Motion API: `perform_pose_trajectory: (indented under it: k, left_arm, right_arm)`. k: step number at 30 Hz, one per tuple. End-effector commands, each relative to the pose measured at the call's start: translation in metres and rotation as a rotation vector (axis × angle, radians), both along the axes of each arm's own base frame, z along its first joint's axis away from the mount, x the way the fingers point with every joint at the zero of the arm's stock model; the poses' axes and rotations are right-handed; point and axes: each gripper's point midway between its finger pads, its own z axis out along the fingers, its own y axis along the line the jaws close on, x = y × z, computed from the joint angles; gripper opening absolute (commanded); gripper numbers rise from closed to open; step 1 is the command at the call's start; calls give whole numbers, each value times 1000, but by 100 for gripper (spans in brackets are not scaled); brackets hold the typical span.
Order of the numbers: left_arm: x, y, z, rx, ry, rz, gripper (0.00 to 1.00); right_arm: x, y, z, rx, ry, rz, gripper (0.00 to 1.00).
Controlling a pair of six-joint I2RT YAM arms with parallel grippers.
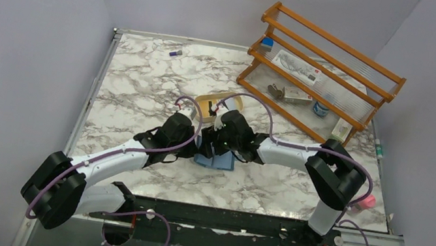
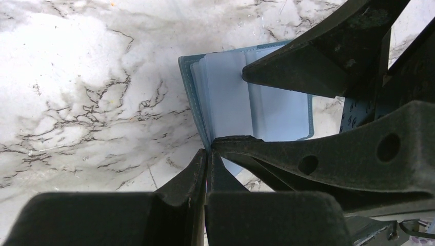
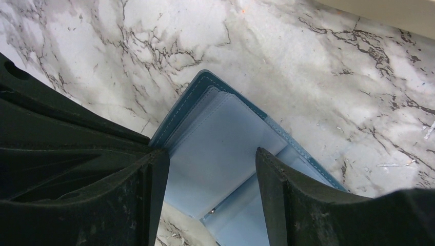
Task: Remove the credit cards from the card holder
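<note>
The teal-blue card holder (image 1: pixel 212 160) is held partly open over the marble table, its light-blue inner sleeves showing. In the left wrist view my left gripper (image 2: pixel 208 152) is shut on the near edge of the card holder (image 2: pixel 225 97). In the right wrist view my right gripper (image 3: pixel 211 154) is open, its two fingers straddling the inner sleeves of the card holder (image 3: pixel 215 123). From above, both grippers meet over it: the left gripper (image 1: pixel 200 143) and the right gripper (image 1: pixel 219 146). No credit card shows; any are hidden in the sleeves.
A tan oval tray (image 1: pixel 212 100) sits just behind the grippers. A wooden rack (image 1: pixel 323 67) with small items stands at the back right. A small purple item (image 1: pixel 175 53) lies at the back. A pink object (image 1: pixel 368 201) sits at the right edge.
</note>
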Motion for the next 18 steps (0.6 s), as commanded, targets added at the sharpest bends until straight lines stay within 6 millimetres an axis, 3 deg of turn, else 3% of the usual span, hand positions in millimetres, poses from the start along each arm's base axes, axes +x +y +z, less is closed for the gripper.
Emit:
perform_pose_trajectory:
  k: [1, 18]
  left_arm:
    - [11, -9, 21, -46, -65, -5, 0]
    - [13, -7, 24, -39, -71, -3, 0]
  right_arm:
    - [-8, -6, -22, -94, -6, -11, 68]
    - [-11, -44, -51, -244, -13, -94, 68]
